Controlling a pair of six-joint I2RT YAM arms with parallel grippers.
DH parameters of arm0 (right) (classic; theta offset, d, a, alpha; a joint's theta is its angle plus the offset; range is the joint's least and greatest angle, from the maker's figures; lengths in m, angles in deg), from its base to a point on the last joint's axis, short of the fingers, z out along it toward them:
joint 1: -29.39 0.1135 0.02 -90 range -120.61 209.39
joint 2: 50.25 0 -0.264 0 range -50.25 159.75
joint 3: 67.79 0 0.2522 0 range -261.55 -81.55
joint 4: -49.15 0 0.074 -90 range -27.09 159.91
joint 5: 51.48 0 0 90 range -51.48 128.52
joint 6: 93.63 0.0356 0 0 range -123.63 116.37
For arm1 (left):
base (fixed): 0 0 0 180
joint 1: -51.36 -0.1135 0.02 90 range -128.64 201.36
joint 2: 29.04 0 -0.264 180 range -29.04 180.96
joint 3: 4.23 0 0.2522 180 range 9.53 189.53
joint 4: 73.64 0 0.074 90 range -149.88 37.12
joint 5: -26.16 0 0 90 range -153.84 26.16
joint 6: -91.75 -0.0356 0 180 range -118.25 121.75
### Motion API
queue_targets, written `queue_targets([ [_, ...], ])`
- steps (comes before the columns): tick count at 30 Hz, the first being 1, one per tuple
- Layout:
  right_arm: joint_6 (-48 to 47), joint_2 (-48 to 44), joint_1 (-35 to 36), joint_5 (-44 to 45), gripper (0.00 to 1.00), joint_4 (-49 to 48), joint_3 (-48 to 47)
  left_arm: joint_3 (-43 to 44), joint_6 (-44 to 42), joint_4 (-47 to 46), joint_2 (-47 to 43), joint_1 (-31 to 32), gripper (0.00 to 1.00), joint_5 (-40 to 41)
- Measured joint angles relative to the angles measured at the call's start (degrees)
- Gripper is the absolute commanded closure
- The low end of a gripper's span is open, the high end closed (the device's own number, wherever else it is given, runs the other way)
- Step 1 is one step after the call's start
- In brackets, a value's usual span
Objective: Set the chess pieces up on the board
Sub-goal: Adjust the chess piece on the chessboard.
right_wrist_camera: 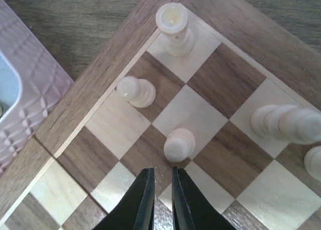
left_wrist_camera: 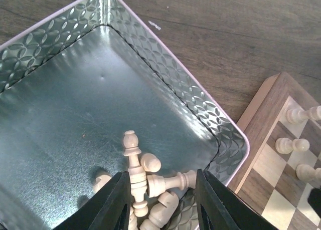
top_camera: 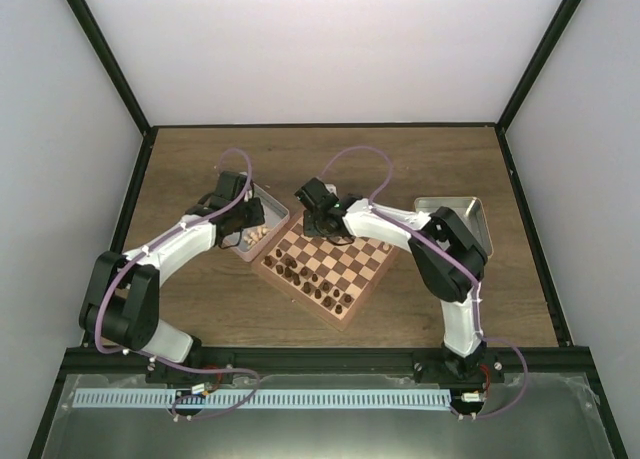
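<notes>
Right wrist view: the right fingers [right_wrist_camera: 143, 200] are slightly open with nothing in them, just at 6 o'clock of a standing pawn [right_wrist_camera: 179, 144] on the board [right_wrist_camera: 95, 84].
Left fingers [left_wrist_camera: 118, 205]: spread apart, holding nothing, over a heap of chess pieces [left_wrist_camera: 136, 162] lying in the tray [left_wrist_camera: 165, 64].
Pieces: I think they are light, hard, smooth wood that rolls; best pinched round the thin neck.
Bench [left_wrist_camera: 225, 34]: dark wood, flat.
Room: pale walls [top_camera: 330, 49] at 12 o'clock, past the bench.
</notes>
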Motion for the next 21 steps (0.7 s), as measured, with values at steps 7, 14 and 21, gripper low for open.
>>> queue_targets([
  [7,0.0,2.8,0.0,1.7,0.91,1.6,-2.1,-0.1,1.1,-0.9,-0.6,0.0,0.62,-0.1],
  [14,-0.1,3.5,-0.4,2.1,0.91,2.0,-2.7,-0.1,1.5,-1.0,-0.6,-0.1,0.62,-0.1],
  [21,-0.5,4.2,-0.9,1.8,0.91,2.3,-3.9,-0.5,1.5,-1.0,-0.6,-0.1,0.62,-0.1],
])
